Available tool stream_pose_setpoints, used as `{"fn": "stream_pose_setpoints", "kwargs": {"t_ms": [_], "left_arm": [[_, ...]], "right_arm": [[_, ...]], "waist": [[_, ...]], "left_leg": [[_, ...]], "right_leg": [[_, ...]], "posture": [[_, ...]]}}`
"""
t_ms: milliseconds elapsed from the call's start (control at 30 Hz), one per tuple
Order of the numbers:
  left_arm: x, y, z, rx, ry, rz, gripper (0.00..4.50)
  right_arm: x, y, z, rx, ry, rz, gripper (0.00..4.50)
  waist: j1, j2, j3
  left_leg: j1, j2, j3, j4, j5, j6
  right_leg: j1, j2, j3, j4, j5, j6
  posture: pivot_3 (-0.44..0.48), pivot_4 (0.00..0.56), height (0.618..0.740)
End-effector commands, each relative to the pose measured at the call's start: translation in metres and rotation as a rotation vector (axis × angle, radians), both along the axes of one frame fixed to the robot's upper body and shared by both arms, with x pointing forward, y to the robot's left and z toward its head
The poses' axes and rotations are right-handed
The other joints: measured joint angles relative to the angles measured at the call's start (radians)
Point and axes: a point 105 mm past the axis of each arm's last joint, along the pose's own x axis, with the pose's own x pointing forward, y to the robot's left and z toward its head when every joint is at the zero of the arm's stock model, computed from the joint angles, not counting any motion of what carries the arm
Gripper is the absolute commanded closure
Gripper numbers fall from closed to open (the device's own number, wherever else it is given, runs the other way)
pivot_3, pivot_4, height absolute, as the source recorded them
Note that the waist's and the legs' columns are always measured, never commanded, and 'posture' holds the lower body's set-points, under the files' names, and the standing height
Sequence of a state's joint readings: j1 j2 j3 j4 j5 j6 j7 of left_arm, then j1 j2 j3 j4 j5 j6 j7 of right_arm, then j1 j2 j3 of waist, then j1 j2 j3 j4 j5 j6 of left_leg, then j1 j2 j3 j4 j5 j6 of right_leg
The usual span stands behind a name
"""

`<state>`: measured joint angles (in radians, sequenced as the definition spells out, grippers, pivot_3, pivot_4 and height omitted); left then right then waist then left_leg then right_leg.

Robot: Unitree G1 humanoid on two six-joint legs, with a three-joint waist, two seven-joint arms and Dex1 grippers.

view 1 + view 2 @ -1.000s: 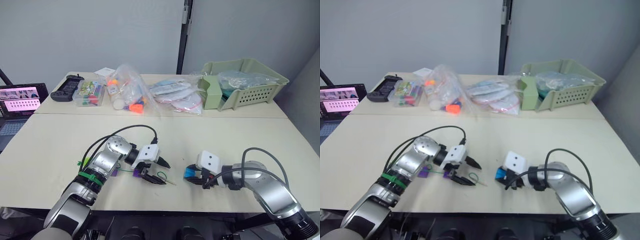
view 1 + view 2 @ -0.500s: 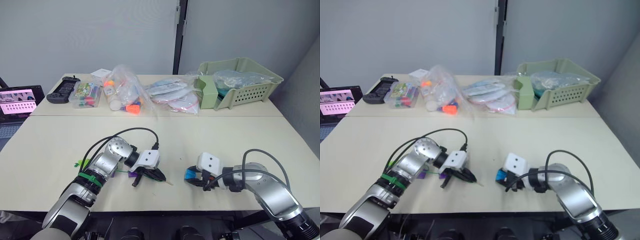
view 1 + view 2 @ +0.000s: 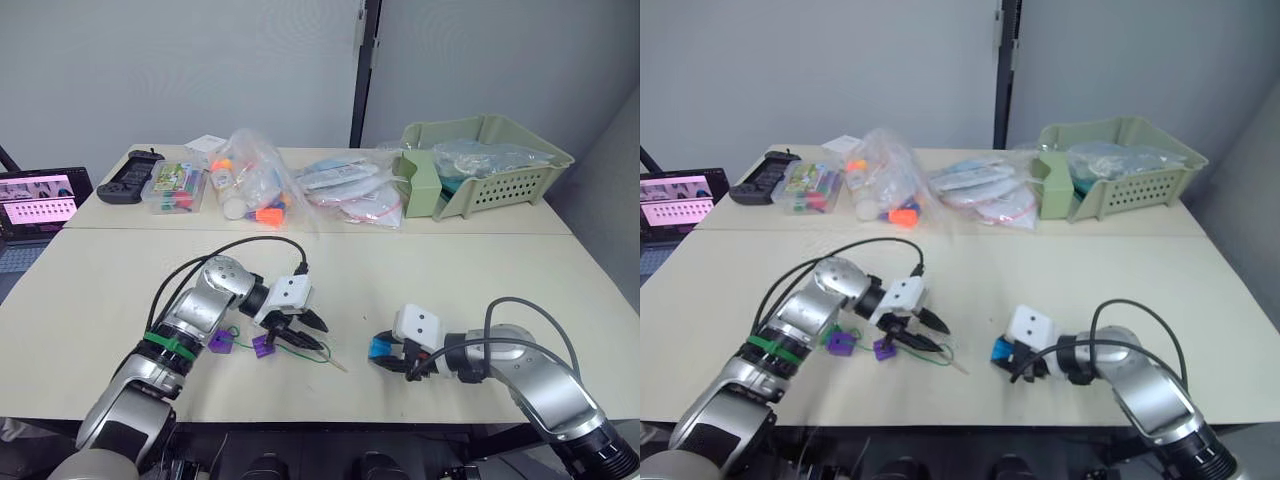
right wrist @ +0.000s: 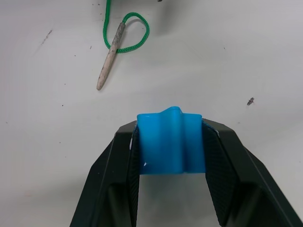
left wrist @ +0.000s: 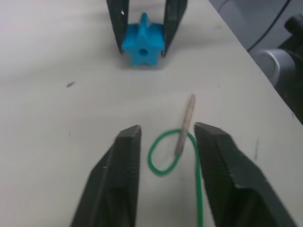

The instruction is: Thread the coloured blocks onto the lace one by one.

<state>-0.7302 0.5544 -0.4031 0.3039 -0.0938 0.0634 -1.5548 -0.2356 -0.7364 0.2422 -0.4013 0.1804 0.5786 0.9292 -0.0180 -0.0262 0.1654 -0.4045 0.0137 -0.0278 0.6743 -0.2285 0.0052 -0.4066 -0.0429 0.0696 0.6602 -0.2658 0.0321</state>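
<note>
The green lace (image 3: 322, 356) lies on the table in a small loop (image 5: 163, 158), its pale stiff tip (image 5: 185, 124) pointing toward the right gripper. My left gripper (image 3: 322, 337) hovers just over that loop, open, with nothing between its fingers (image 5: 124, 163). Two purple blocks (image 3: 220, 341) (image 3: 263, 346) sit on the lace just behind it. My right gripper (image 3: 380, 352) rests low near the table's front edge, shut on a blue star-edged block (image 4: 170, 142), a short way right of the lace tip (image 4: 108, 66).
Clear bags of toys (image 3: 262, 185) and flat packets (image 3: 350, 195) lie along the back of the table. A pale green basket (image 3: 490, 165) stands back right, a clear box (image 3: 178, 188) and black controller (image 3: 125, 185) back left. A lit screen (image 3: 35, 200) stands at the left.
My left gripper dipped onto the lace loop half a second ago and has come back up open, a little to the left. The right gripper holds still with the blue block.
</note>
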Motion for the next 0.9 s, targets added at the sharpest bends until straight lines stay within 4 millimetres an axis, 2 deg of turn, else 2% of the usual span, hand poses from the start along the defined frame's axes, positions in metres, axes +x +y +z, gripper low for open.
{"fn": "stream_pose_setpoints", "kwargs": {"t_ms": [33, 800, 833, 900], "left_arm": [[-0.006, -0.002, -0.001, 0.026, -0.048, -0.059, 2.36], [-0.008, -0.015, -0.022, 0.07, -0.055, -0.069, 2.36], [-0.008, -0.015, -0.023, 0.072, -0.054, -0.069, 2.88], [-0.008, -0.015, -0.024, 0.079, -0.053, -0.069, 3.47]], "right_arm": [[0.002, 0.002, 0.01, 0.016, -0.037, 0.005, 3.14], [-0.001, 0.002, 0.009, 0.017, -0.033, -0.01, 3.14], [-0.001, 0.002, 0.009, 0.017, -0.033, -0.01, 3.14], [-0.001, 0.002, 0.009, 0.018, -0.033, -0.01, 3.14]], "waist": [[0.001, 0.0, 0.0], [0.004, 0.0, 0.0], [0.004, 0.0, 0.0], [0.003, 0.0, 0.0]], "left_leg": [[0.0, 0.0, 0.0, 0.0, 0.0, 0.0], [0.0, 0.0, 0.0, 0.001, 0.0, 0.0], [0.0, 0.0, 0.0, 0.001, 0.0, 0.0], [0.0, 0.0, 0.0, 0.001, 0.0, 0.0]], "right_leg": [[0.0, 0.0, 0.0, 0.0, 0.0, 0.0], [0.0, 0.0, 0.0, 0.0, 0.0, 0.0], [0.0, 0.0, 0.0, 0.0, 0.0, 0.0], [0.0, 0.0, 0.0, 0.0, 0.0, 0.0]], "posture": [[0.0, 0.15, 0.74], [0.0, 0.15, 0.74], [0.0, 0.15, 0.74], [0.0, 0.15, 0.74]]}}
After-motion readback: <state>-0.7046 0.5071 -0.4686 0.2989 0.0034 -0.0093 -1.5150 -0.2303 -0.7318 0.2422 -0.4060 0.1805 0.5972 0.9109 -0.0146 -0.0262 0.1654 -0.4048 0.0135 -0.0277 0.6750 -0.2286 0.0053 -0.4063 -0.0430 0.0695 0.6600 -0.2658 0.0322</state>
